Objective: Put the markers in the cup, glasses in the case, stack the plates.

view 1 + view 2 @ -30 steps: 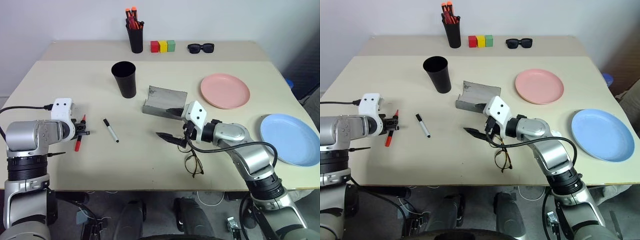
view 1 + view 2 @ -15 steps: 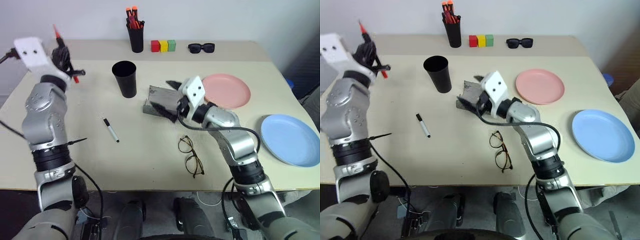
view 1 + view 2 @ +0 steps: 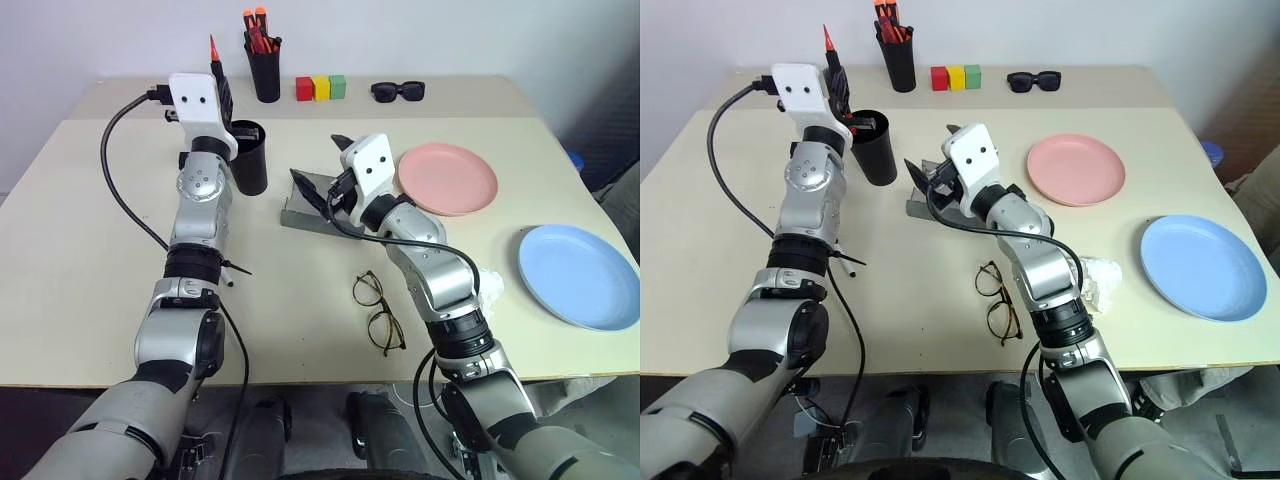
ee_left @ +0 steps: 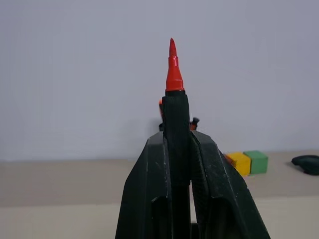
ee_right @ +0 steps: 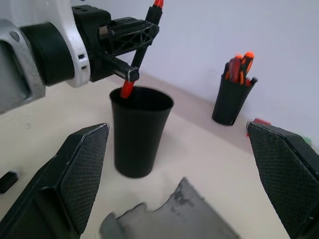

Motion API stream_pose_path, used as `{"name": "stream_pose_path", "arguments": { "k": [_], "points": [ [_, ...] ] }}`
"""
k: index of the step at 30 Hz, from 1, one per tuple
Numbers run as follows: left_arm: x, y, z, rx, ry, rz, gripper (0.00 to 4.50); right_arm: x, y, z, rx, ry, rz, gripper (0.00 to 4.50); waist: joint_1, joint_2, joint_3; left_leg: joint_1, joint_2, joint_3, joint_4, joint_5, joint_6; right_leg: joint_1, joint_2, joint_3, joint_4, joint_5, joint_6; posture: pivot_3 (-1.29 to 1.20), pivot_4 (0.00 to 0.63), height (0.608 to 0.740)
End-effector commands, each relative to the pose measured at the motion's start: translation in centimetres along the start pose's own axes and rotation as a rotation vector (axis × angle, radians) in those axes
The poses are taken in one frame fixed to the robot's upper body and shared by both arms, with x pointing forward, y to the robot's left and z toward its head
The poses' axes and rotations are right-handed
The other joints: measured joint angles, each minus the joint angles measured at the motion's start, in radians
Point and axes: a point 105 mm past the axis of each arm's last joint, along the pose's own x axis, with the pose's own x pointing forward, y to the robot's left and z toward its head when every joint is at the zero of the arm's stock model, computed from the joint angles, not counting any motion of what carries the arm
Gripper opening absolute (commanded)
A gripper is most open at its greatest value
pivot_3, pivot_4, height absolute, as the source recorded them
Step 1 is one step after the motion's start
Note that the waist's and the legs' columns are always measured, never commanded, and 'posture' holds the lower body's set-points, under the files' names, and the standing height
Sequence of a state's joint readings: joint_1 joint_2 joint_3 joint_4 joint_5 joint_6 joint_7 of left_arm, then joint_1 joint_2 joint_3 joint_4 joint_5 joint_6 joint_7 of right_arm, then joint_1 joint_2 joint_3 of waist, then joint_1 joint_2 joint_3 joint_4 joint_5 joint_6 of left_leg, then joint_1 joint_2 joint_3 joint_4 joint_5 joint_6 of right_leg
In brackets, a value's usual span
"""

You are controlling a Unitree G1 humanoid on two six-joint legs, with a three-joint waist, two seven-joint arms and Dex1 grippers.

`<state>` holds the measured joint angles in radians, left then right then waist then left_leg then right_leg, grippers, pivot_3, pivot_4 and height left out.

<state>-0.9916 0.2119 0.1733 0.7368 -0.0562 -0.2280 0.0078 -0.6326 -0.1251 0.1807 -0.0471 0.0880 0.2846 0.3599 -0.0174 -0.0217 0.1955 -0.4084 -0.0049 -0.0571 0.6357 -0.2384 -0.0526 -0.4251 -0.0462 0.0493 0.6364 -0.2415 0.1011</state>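
My left claw point(image 3: 222, 92), clamped on the red marker point(image 3: 213, 47), has swung up off the surface point(image 3: 90, 260) in the last second and now holds the pen upright over the black cup point(image 3: 247, 157) (a drop looks close). My right claw point(image 3: 322, 178), fingers wide apart and holding nothing, has lifted to hover above the open grey case point(image 3: 312, 205). The white marker point(image 3: 226, 277), glasses point(image 3: 377, 312), pink plate point(image 3: 447, 179) and blue plate point(image 3: 578, 277) wait untouched.

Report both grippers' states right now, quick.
Left gripper: shut on the red marker, over the cup.
Right gripper: open, holding nothing.
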Motion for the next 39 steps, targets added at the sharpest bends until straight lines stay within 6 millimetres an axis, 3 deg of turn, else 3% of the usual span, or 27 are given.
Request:
{"name": "stream_pose_path", "arguments": {
  "k": [1, 4, 13, 15, 20, 25, 28, 31, 34, 39],
  "points": [
    [0.5, -0.5, 1.6, -0.037, -0.074, -0.005, 0.04, -0.2, 0.3, 1.9, -0.018, -0.062, 0.004, 4.50, 0.001, 0.000, 0.000, 0.000, 0.000, 0.000, 0.001, 0.000, 0.000, 0.000, 0.000, 0.000, 0.000, 0.000, 0.000, 0.00, 0.150, 0.740],
    [0.2, -0.5, 0.9, -0.057, -0.058, -0.009, 0.04, -0.3, 0.3, 2.0, -0.021, -0.061, 0.007, 4.50, 0.002, 0.000, 0.000, -0.001, 0.000, 0.000, 0.002, 0.000, 0.000, 0.000, 0.000, 0.000, 0.000, 0.001, 0.001, 0.00, 0.150, 0.740],
    [0.0, -0.3, 0.4, -0.105, -0.042, 0.023, 4.35, -0.3, 0.3, 2.2, -0.024, -0.060, 0.015, 4.50, 0.000, 0.000, 0.000, 0.000, 0.000, 0.000, 0.003, 0.000, 0.000, 0.000, 0.000, 0.000, 0.002, 0.001, 0.001, 0.00, 0.150, 0.740],
    [0.2, 0.4, 0.9, -0.136, -0.050, 0.064, 4.35, -0.3, 0.5, 2.2, -0.022, -0.060, 0.024, 4.50, 0.000, 0.000, 0.000, 0.000, 0.000, 0.000, 0.003, 0.000, 0.000, 0.000, 0.000, 0.000, 0.002, 0.001, 0.001, 0.00, 0.150, 0.740],
    [0.2, 4.4, 3.0, -0.171, -0.040, 0.263, 4.35, -0.3, 0.6, 2.4, -0.028, -0.064, 0.046, 4.50, -0.003, 0.000, 0.000, 0.000, 0.000, -0.001, 0.003, 0.000, 0.000, 0.000, 0.000, 0.000, 0.003, 0.001, 0.000, 0.00, 0.150, 0.740],
    [-2.3, 7.1, 3.4, -0.097, 0.160, 0.368, 4.35, -1.6, 0.8, 2.1, -0.059, -0.034, 0.204, 4.50, -0.004, 0.000, 0.000, 0.000, 0.000, -0.001, 0.003, 0.000, 0.000, 0.000, 0.000, 0.000, 0.003, 0.001, 0.001, 0.00, 0.150, 0.740],
    [-5.3, 6.8, 1.4, -0.091, 0.405, 0.349, 4.35, -3.1, 1.0, 1.3, -0.084, 0.021, 0.334, 4.50, -0.001, 0.000, 0.000, 0.000, 0.000, -0.002, 0.005, 0.000, 0.000, 0.000, 0.000, 0.000, 0.005, 0.001, 0.001, 0.00, 0.150, 0.740],
    [-8.7, 6.3, -0.6, 0.062, 0.671, 0.311, 4.35, -5.5, 1.4, 0.0, -0.093, 0.120, 0.512, 4.50, 0.001, 0.000, 0.000, -0.001, 0.000, -0.003, 0.010, 0.000, 0.000, 0.001, 0.000, -0.001, 0.010, 0.001, 0.001, 0.00, 0.150, 0.740],
    [-12.5, 6.5, -2.7, 0.169, 0.951, 0.337, 4.35, -6.5, 1.0, -0.6, -0.092, 0.164, 0.562, 4.50, -0.005, -0.001, 0.000, 0.000, -0.001, -0.003, 0.013, 0.000, 0.000, 0.003, 0.001, -0.001, 0.011, 0.001, 0.001, 0.00, 0.150, 0.740],
    [-15.2, 4.6, -6.0, 0.015, 1.108, 0.288, 4.35, -6.7, 0.4, -0.9, -0.092, 0.184, 0.563, 4.50, -0.020, -0.001, 0.000, 0.003, 0.000, -0.004, 0.012, 0.000, -0.001, 0.004, 0.003, -0.001, 0.012, 0.000, 0.000, 0.00, 0.150, 0.740]
  ]
}}
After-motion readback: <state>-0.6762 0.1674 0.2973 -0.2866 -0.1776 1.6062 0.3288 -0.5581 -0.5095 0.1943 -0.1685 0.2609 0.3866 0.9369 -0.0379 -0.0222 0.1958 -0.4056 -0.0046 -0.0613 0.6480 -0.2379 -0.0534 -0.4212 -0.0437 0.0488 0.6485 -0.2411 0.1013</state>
